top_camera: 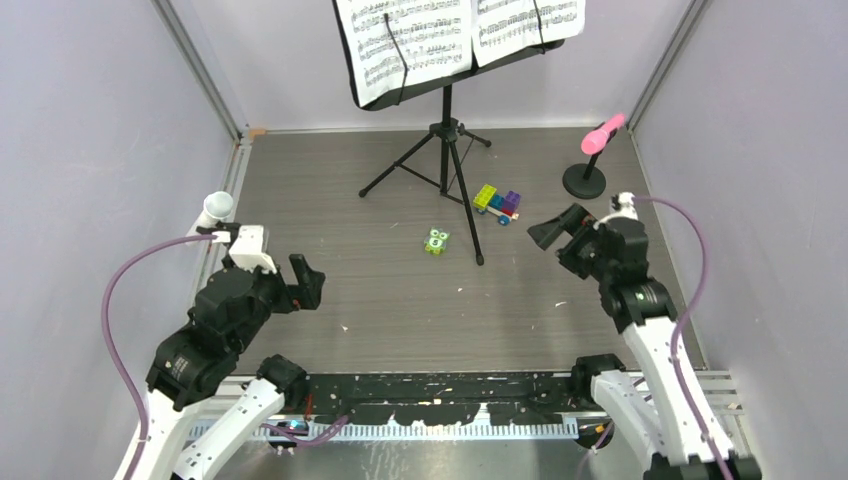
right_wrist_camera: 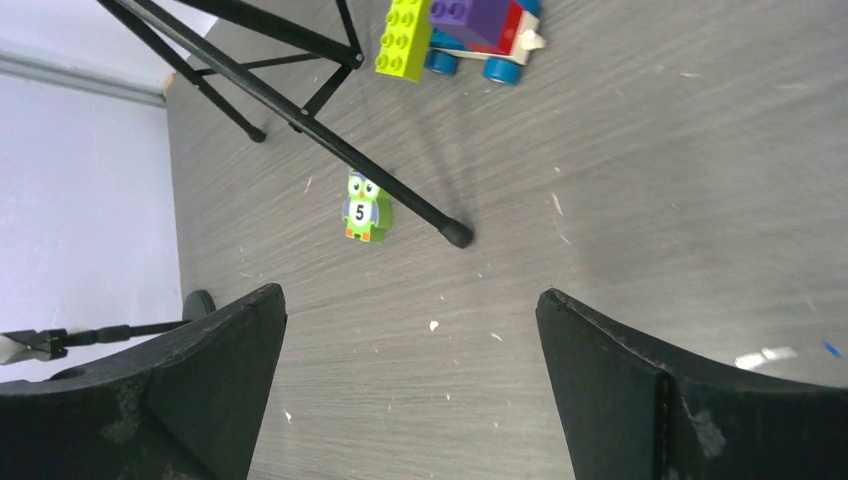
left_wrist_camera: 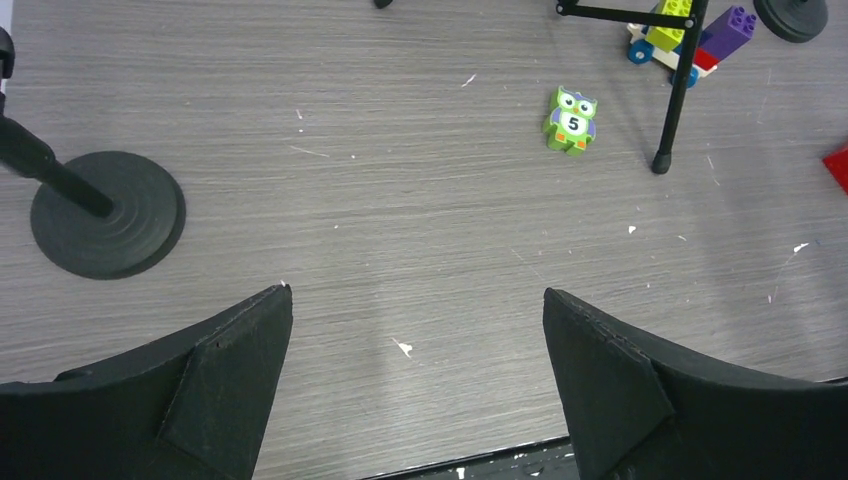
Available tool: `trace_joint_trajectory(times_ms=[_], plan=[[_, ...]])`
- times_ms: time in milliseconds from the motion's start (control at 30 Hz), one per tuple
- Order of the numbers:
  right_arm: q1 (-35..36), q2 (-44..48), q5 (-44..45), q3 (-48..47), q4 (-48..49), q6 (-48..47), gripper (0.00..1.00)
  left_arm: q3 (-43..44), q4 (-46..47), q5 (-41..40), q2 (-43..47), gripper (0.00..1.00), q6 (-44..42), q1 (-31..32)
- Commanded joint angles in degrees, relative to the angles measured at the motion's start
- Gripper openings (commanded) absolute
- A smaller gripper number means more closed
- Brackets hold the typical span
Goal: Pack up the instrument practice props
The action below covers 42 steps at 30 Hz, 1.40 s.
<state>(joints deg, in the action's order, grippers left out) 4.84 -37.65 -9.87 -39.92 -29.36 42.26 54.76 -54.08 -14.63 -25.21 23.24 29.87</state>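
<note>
A black music desk point(top_camera: 452, 78) on tripod legs point(top_camera: 446, 160) stands at the back, with white sheet-music pages point(top_camera: 410, 38) on it. At the back right a pink microphone point(top_camera: 603, 133) sits in a black round-based mount point(top_camera: 584, 181). The white microphone point(top_camera: 214, 209) stands by the left wall, and its round base point(left_wrist_camera: 108, 213) shows in the left wrist view. My left gripper point(top_camera: 308, 283) point(left_wrist_camera: 417, 300) hangs open over bare floor right of that base. My right gripper point(top_camera: 550, 238) point(right_wrist_camera: 410, 295) is open too, near a tripod foot point(right_wrist_camera: 456, 234), holding nothing.
A green owl block marked 5 point(top_camera: 436, 241) point(left_wrist_camera: 571, 120) point(right_wrist_camera: 366, 207) lies beside the tripod's front leg. A toy car of colourful blocks point(top_camera: 497, 202) point(right_wrist_camera: 460, 30) sits behind it. A red corner point(left_wrist_camera: 838, 165) shows at the right edge. Lilac walls close in three sides.
</note>
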Motion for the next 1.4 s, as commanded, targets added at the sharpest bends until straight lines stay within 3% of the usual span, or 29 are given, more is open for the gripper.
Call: trace_joint_trajectory(times_ms=[0, 200, 467, 667, 767, 900, 1133, 1267, 1367], plan=[[6.6, -8.6, 2.5, -2.1, 19.0, -1.7, 1.00, -0.4, 0.6, -2.8, 0.6, 0.98, -1.2, 0.0], [21.4, -25.5, 11.3, -9.5, 27.7, -14.4, 1.00, -0.1, -0.4, -5.4, -0.7, 0.98, -0.3, -0.1], [22.2, -41.7, 7.9, -17.6, 34.2, -29.7, 1.00, -0.8, 0.0, -6.2, 0.3, 0.98, -0.3, -0.1], [22.2, -49.6, 7.7, -23.4, 35.3, -34.3, 0.98, -0.6, -0.2, -6.2, -1.9, 0.97, -0.4, -0.1], [22.2, -52.8, 9.6, -25.0, 35.5, -35.1, 0.88, -0.7, -0.1, -6.0, -2.0, 0.97, -0.4, -0.1], [22.2, -56.3, 9.3, -26.6, 34.4, -36.4, 0.66, -0.9, 0.0, -6.4, -1.3, 0.97, -0.4, -0.1], [22.3, -59.3, 11.8, -24.9, 37.3, -35.7, 0.57, -0.8, -0.1, -6.8, -1.1, 0.98, -0.3, -0.1], [23.6, -60.1, 13.2, -24.6, 37.0, -36.0, 0.40, -0.9, -0.1, -6.8, -1.2, 0.98, -0.4, -0.1], [25.6, -60.4, 17.5, -23.6, 38.0, -36.7, 0.35, -0.9, 0.0, -6.6, -1.3, 0.98, -0.4, -0.1]])
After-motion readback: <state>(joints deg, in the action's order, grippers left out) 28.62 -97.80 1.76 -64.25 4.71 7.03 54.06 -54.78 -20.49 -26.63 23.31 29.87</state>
